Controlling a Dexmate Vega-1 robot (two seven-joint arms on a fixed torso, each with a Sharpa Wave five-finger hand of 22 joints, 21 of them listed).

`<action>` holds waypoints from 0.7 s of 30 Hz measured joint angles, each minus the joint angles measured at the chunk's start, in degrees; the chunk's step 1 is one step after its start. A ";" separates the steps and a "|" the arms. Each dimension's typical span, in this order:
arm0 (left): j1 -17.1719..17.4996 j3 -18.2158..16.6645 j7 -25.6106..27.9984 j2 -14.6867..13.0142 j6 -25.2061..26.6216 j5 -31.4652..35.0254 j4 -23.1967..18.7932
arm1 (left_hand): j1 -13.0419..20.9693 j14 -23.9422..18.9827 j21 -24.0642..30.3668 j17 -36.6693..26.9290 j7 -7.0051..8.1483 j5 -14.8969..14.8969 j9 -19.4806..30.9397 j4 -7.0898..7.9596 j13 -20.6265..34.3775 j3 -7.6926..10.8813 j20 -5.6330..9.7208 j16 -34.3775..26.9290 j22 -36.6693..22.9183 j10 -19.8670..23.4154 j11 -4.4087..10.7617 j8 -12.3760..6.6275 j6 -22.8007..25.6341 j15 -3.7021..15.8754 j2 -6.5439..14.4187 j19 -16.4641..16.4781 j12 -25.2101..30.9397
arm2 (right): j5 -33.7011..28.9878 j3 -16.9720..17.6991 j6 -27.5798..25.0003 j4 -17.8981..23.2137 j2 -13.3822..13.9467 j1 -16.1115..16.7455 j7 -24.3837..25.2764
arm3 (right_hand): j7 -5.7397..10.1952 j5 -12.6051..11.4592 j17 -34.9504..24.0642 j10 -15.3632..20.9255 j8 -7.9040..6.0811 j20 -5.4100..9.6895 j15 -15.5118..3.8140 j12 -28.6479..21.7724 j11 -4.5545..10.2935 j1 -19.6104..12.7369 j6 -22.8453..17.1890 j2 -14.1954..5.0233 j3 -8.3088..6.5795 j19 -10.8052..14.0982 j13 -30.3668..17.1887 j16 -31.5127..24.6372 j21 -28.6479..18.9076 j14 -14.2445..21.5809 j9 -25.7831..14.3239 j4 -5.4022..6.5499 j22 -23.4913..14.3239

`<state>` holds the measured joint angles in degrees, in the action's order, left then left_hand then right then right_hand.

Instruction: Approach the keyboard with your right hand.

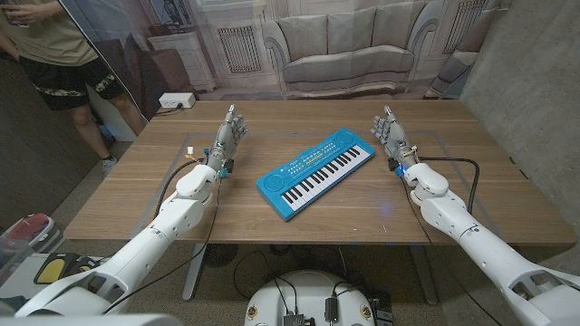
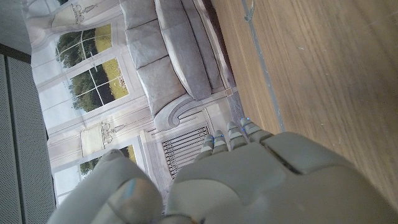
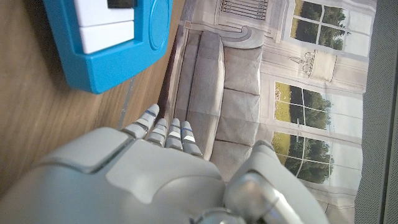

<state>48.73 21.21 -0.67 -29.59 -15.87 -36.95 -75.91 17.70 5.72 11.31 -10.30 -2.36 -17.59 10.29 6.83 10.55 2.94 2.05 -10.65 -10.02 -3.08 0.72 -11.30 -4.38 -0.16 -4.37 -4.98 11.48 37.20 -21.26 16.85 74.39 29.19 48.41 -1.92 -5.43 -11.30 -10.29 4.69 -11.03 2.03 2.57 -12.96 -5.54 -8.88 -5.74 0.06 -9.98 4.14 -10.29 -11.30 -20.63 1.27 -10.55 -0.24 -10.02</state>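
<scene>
A blue toy keyboard (image 1: pixel 316 172) lies at an angle in the middle of a wooden bench (image 1: pixel 145 204), between the robot's two hands and touching neither. In the head view the right hand (image 1: pixel 391 134) stands near the keyboard's far end, just to its right, fingers straight, close together and pointing away from the robot, holding nothing. The left hand (image 1: pixel 230 136) stands well apart on the other side, fingers likewise extended and empty. The right wrist view adds a close look at one blue corner of the keyboard (image 3: pixel 109 43) with a white key, just to the left of the right hand. The left wrist view shows the palm side of the left hand (image 2: pixel 249 180) above bare wood. A person (image 1: pixel 59 54) stands beyond the bench's far left corner.
</scene>
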 measured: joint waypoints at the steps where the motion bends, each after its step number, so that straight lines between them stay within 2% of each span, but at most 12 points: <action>1: 0.02 0.00 0.05 -0.02 0.04 0.01 -0.06 | 0.00 0.00 0.00 0.00 0.00 0.00 0.00 0.00 0.00 0.00 0.00 0.00 0.00 0.00 0.00 0.00 0.00 0.00 0.00 0.00 0.00 | 0.00 -0.01 0.02 -0.02 -0.01 0.00 -0.02 | 0.00 0.00 0.00 0.00 0.00 0.00 0.00 0.00 0.00 0.00 0.00 0.00 0.00 0.00 0.00 0.00 0.00 0.00 0.00 0.00 0.00; 8: 0.09 0.01 1.24 -0.06 0.82 0.53 -0.26 | 0.00 0.00 0.00 0.00 0.00 0.00 0.00 0.00 0.00 0.00 0.00 0.00 0.00 0.00 0.00 0.00 0.00 0.00 0.00 0.01 0.00 | -0.01 -0.08 0.07 -0.28 -0.10 0.10 -0.08 | 0.00 0.00 0.00 0.21 0.00 0.00 0.00 0.00 -0.20 0.00 0.00 0.00 0.00 0.00 0.00 0.00 0.00 0.00 0.00 0.00 0.00; 9: 1.02 0.07 1.47 -0.73 0.86 0.60 -2.22 | 0.00 0.00 0.00 0.00 0.00 0.00 0.00 0.00 0.00 0.00 0.00 0.00 0.00 0.01 0.00 0.00 0.01 0.00 0.00 0.01 0.00 | -0.16 -0.08 1.08 -0.28 -0.11 0.17 -0.44 | 0.00 0.00 0.01 0.21 0.00 0.00 0.00 0.00 -0.20 0.00 0.00 0.00 0.00 0.00 0.00 0.00 0.00 0.00 0.00 0.00 0.00; 21: 2.03 -0.36 2.13 -1.17 0.31 0.98 -3.75 | 0.22 -0.01 0.00 0.00 0.00 -0.21 -0.01 0.00 -0.01 0.00 0.00 0.00 0.01 0.02 -0.01 0.01 0.01 -0.01 0.22 0.01 0.00 | -0.76 0.41 2.62 1.28 0.49 1.65 0.19 | 0.32 0.00 0.01 0.20 0.01 0.00 -0.01 0.01 -0.20 -0.23 -0.32 -0.22 -0.23 -0.01 0.01 0.00 0.00 0.00 0.01 -0.24 0.01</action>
<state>50.76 20.85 1.46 -30.76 -15.56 -35.97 -79.66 17.91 5.71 11.31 -10.30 -2.36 -17.81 10.28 6.82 10.54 2.94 2.05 -10.65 -10.01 -3.06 0.72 -11.29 -4.37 -0.17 -4.15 -4.97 11.48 36.44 -20.85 19.47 75.67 29.68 50.06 -1.72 -5.11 -11.29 -10.27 4.89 -11.02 2.03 2.56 -12.96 -5.74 -9.11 -6.06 -0.16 -10.22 4.14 -10.29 -11.30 -20.63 1.27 -10.55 -0.48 -10.01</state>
